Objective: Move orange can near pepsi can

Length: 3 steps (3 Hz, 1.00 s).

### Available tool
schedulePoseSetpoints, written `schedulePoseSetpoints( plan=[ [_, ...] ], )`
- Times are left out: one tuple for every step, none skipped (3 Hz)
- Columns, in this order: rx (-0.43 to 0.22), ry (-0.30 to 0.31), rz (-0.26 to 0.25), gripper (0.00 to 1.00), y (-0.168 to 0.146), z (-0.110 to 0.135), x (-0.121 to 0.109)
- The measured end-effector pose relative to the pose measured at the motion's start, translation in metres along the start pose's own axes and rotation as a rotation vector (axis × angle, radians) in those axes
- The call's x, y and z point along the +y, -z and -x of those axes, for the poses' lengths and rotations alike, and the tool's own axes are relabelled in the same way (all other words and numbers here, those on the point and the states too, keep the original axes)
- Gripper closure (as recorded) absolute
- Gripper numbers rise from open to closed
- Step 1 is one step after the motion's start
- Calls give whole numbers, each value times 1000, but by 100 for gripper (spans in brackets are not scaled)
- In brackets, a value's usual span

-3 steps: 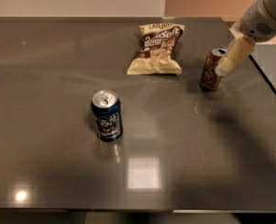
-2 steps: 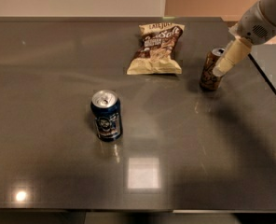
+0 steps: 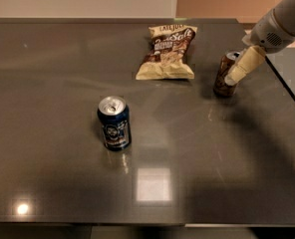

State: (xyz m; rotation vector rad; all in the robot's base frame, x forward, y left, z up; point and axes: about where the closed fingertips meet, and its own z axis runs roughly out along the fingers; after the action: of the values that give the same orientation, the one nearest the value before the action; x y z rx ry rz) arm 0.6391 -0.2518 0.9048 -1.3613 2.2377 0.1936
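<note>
From the 1 camera view I have, the gripper (image 3: 233,77) is at the far right of the table (image 3: 53,83), right up against the orange can (image 3: 220,77). Its pale end lies across the can's right side below the rim. I cannot tell whether it is clamped on the can or only set against it. The orange can stands upright near the table's right edge, just to the right of a chip bag (image 3: 167,53) that lies flat with its label up. The pepsi can (image 3: 114,124) stands upright well apart from it, further left and nearer the camera, with bare table between the 2. I judge this to be the grasp step, early in the task, since the orange can is far from its goal. The next move calls for a firm hold on the can and a small lift off the surface. After that comes a carry to the left and toward the camera, passing in front of the chip bag, and a set-down beside the pepsi can without knocking it. As for containers, both cans show silver tops, but I cannot tell whether either is open or what is inside. The bag looks closed, with its contents hidden.
</note>
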Motion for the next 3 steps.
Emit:
schedulePoseSetpoints(
  plan=[
    [-3,-4,13,17,-4,-2,1],
    [-8,-4,24,40,-4,-1,3],
    [-22,6,41,63,-1,3,10]
  ],
)
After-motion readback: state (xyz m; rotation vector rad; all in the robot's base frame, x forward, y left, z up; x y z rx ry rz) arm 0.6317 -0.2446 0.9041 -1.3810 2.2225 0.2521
